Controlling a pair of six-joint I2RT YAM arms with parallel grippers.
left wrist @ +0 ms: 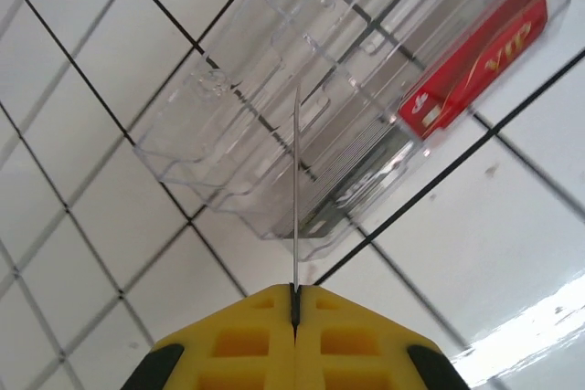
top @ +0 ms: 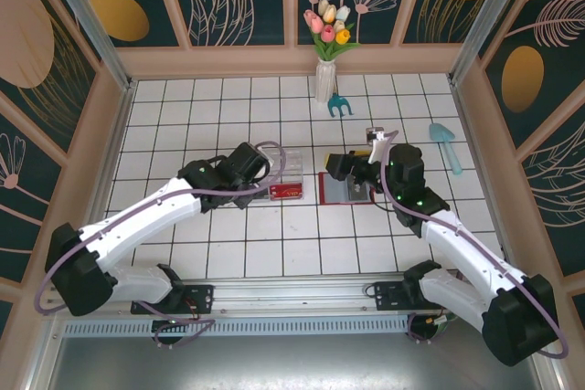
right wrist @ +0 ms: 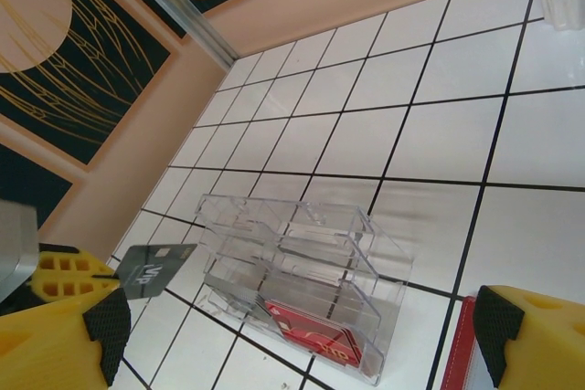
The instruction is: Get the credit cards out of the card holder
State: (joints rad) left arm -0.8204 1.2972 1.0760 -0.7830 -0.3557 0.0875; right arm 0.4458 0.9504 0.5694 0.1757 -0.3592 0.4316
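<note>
The card holder (top: 338,192) lies open on the tiles, red with a grey inside; its red edge (right wrist: 462,353) shows in the right wrist view. My right gripper (top: 352,173) hovers over it, jaws wide open (right wrist: 302,340) with nothing between them. My left gripper (left wrist: 294,294) is shut on a dark grey credit card (right wrist: 151,269), seen edge-on (left wrist: 295,216) in the left wrist view, just beside the clear plastic box (left wrist: 274,98). A red credit card (left wrist: 475,61) stands in the box's end slot (right wrist: 320,333).
The clear plastic box (top: 283,175) sits left of the card holder. A white vase of tulips (top: 326,79), a teal hand rake (top: 340,105) and a light-blue trowel (top: 448,145) lie toward the back and right. Low walls ring the tiled floor.
</note>
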